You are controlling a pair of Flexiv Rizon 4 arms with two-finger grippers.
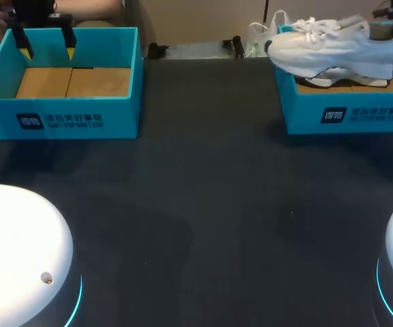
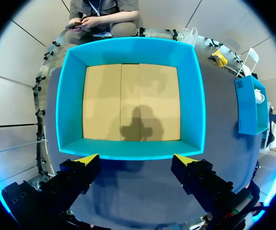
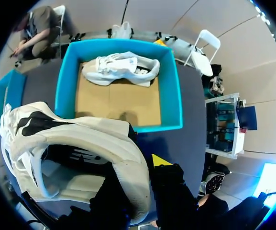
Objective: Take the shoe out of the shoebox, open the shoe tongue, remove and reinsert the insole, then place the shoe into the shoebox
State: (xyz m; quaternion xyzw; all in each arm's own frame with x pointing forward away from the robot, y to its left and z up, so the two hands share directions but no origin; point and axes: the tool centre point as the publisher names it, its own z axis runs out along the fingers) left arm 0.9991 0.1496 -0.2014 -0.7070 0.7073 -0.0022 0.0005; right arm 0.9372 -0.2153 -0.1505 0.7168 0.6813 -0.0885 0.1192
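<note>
**Left side.** The left tool [image 2: 137, 160] hangs above the near wall of the left box [image 1: 60, 119]. Its fingers are wide apart and hold nothing. This box contains only its bare cardboard floor.

**Centre.** The dark surface [image 1: 203, 204] lies between the two boxes, which stand well apart.

**Right side.** The right tool [image 3: 140, 167] is clamped on the heel collar of the shoe [image 1: 332, 44]. One yellow tip shows outside the collar; the other is hidden by the shoe. The shoe, white, hangs in the air over the right box [image 1: 346, 116], toe pointing toward the centre, its sole above the rim. A second shoe [image 3: 121, 67] sits upright on this box's floor, against the far wall.

**Step in hand (judgement).** The shoe is being taken out; the lift looks done and the set-down is not yet done.

**Recommendation.**
- Carry the shoe inward with the sole level, so the toe clears the box wall.
- Set it down flat on the open surface, opening upward and within reach of the left tool, ready for the tongue.
- A heel-only grip lets the toe droop, so move slowly.
</note>
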